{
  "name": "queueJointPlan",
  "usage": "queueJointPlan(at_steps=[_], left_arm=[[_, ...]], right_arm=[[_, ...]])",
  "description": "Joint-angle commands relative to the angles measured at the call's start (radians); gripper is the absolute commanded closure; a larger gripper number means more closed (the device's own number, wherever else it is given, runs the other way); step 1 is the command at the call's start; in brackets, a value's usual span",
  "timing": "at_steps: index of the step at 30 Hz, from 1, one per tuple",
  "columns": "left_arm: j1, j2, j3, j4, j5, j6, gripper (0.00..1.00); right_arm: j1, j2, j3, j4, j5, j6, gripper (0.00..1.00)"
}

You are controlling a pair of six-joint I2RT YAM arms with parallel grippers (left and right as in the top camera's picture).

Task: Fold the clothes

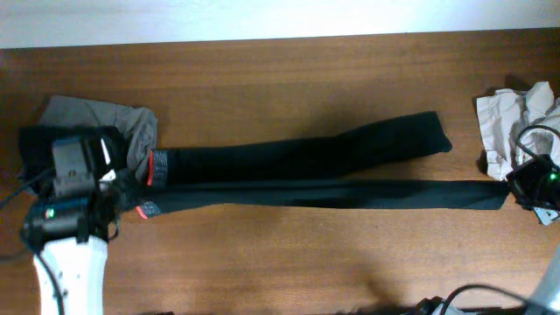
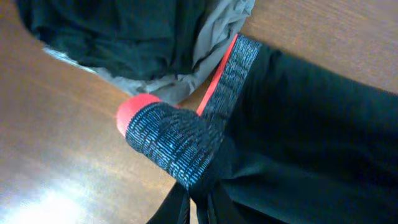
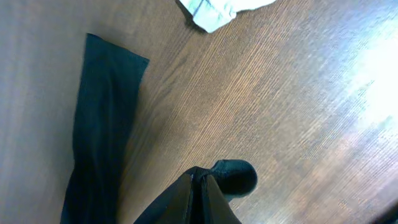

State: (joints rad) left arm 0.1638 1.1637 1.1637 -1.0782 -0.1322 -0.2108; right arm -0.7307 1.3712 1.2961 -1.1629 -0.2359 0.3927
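Long black leggings lie stretched across the wooden table, the two legs running left to right. My left gripper is shut on the grey waistband, whose red-orange lining is turned up; its fingers pinch the band's fold. My right gripper is shut on the cuff of the nearer leg, at the far right. The other leg lies flat, its end angled towards the back.
A pile of grey and black garments lies at the left, just behind my left gripper. A crumpled pale garment sits at the right edge, behind my right gripper. Cables run along the front right.
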Motion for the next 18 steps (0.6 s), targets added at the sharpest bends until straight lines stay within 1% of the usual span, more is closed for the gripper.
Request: queueJointPlan(at_steps=[1,9,10,14,18], left_arm=[[0.003,0.091,0.02,0.055,-0.048,0.056,0.9],[0.003,0.212,0.02,0.155,-0.002,0.075,0.89],[0.003,0.221,0.02,0.168,0.002,0.075,0.87],[-0.003,0.248,0.02,0.221,0.049,0.075,0.86],[-0.022,0.283,0.02,0.277,0.042,0.1,0.87]], right_arm=[[0.024,0.087,0.023,0.04,0.003,0.008,0.96],[0.144,0.198,0.023,0.186,-0.022,0.012,0.96],[0.165,0.208,0.023,0.204,-0.022,0.023,0.95],[0.238,0.248,0.023,0.28,-0.019,0.042,0.95],[0.273,0.298,0.023,0.349,0.012,0.099,0.95]])
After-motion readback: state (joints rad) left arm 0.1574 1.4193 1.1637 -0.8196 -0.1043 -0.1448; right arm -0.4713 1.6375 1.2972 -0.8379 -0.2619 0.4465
